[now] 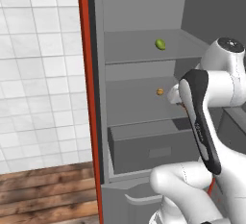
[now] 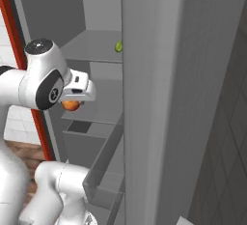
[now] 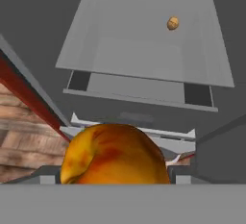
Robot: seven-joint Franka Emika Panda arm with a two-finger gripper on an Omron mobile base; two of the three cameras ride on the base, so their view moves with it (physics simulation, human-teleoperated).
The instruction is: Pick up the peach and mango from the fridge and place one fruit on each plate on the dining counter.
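Fridge (image 1: 144, 16) interior, peach (image 3: 115, 155) between fingers (image 3: 180, 175)

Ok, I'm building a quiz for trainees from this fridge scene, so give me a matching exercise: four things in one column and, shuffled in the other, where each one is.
Things:
1. peach
2. mango
3. small brown ball
4. drawer

Places:
A. on the upper shelf
B. beneath the lower shelf
C. held in the gripper
D. on the lower shelf

Pairs: 1-C, 2-A, 3-D, 4-B.
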